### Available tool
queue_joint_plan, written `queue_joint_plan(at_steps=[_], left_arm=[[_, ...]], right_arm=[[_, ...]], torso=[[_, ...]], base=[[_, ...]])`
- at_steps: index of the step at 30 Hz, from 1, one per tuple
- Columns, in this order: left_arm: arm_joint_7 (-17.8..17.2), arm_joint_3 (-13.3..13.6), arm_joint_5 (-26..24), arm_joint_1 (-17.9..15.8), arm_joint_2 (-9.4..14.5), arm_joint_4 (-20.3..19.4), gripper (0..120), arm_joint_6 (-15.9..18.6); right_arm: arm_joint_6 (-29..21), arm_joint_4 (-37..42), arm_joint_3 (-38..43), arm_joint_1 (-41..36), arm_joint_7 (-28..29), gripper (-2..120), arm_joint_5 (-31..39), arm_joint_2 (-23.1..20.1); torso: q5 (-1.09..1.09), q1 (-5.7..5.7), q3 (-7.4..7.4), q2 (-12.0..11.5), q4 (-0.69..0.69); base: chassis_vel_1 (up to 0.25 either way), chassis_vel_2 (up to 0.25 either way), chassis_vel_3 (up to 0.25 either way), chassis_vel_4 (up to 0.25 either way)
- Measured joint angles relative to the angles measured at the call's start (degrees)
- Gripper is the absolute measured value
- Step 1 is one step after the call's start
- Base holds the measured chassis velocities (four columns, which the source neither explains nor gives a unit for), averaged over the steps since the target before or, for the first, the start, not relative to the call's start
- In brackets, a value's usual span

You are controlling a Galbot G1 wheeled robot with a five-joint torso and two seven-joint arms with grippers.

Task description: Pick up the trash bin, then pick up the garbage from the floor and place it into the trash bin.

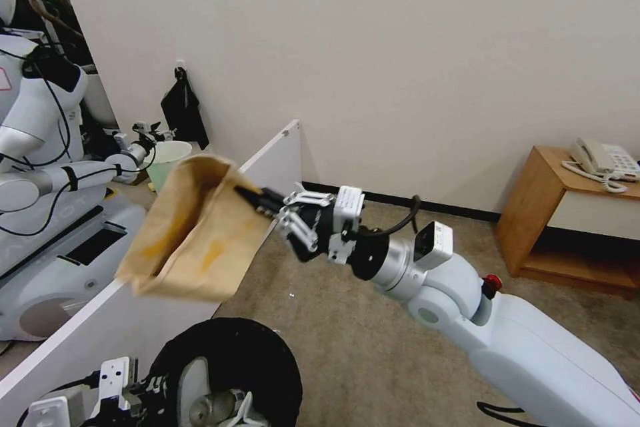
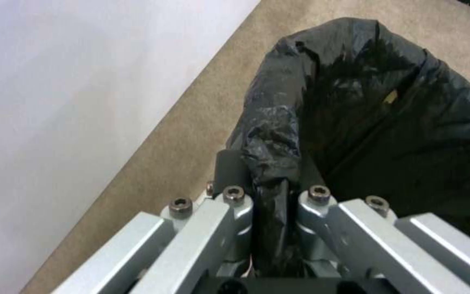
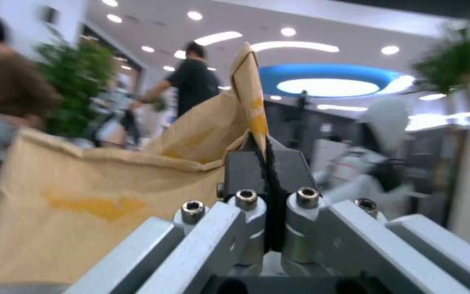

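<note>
Nearest the head camera, left gripper (image 2: 270, 192) clenched on the rim of the round white trash bin lined with crinkly black plastic (image 1: 230, 353), held above beige-grey carpet floor (image 1: 373, 333). Farther out, right gripper (image 1: 257, 200) pinching one edge of a crumpled brown paper bag (image 1: 193, 233), hanging higher than the bin, beside a low white partition board (image 1: 273, 153).

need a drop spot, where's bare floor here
Bare carpet lies between the white partition, the right arm, and the wooden side table. Crowded: lower left, where the trash bin hangs under the brown paper bag.
</note>
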Motion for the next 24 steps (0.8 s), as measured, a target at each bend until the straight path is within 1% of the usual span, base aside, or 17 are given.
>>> queue_joint_plan(at_steps=[3,5,6,8,16,24], left_arm=[[-0.08,-0.10,-0.33,-0.16,0.06,0.00,4,0.01],[-0.35,-0.10,-1.00,-0.53,0.24,0.00,4,0.19],[-0.35,-0.10,-1.00,-0.53,0.24,0.00,4,0.19],[-0.53,-0.33,-1.57,-0.86,0.37,0.00,4,0.32],[-0.77,-1.24,-2.53,-1.17,0.60,0.00,4,0.44],[-1.12,-2.12,-3.17,-1.48,0.75,0.00,4,0.50]], right_arm=[[-0.18,0.17,-1.20,0.70,-1.62,0,1.53,0.09],[-0.44,-0.11,-3.26,2.43,-5.45,0,4.20,0.45],[-0.44,-0.11,-3.26,2.43,-5.45,0,4.20,0.45],[-0.58,-0.84,-4.29,3.27,-7.86,0,4.88,0.37],[-0.65,-0.60,-4.65,2.19,-9.13,0,4.68,-0.96],[-0.24,0.79,-3.60,-0.43,-9.65,0,3.91,-3.50]], torso=[[0.00,0.00,0.00,0.00,0.00],[0.00,0.00,0.00,0.00,0.01],[0.00,0.00,0.00,0.00,0.01],[0.00,0.00,0.00,0.00,0.01],[0.00,0.00,0.00,0.00,0.00],[0.00,0.00,0.00,0.00,0.00]], base=[[0.000,0.000,0.000,0.000],[0.000,0.000,0.000,0.000],[0.000,0.000,0.000,0.000],[0.000,0.000,0.000,0.000],[0.000,0.000,0.000,0.000],[0.000,0.000,0.000,0.000]])
